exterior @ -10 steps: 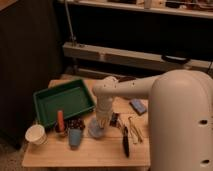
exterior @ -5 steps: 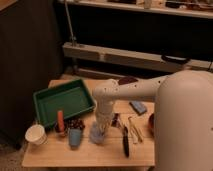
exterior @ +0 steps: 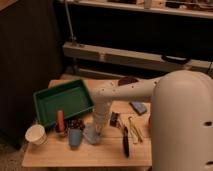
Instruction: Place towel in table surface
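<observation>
My pincer [exterior: 95,131] is down low over the tabletop [exterior: 100,155], right on top of the pale blue towel [exterior: 91,136]. The towel sits straight under it, beside the green tray [exterior: 47,107]

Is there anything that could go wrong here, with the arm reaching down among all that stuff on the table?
The gripper is low over the towel, with a blue cup close beside it. A sideways move might tip the cup. The towel lies well in from the front edge of the table, so a loose drop should not leave it hanging off.
</observation>
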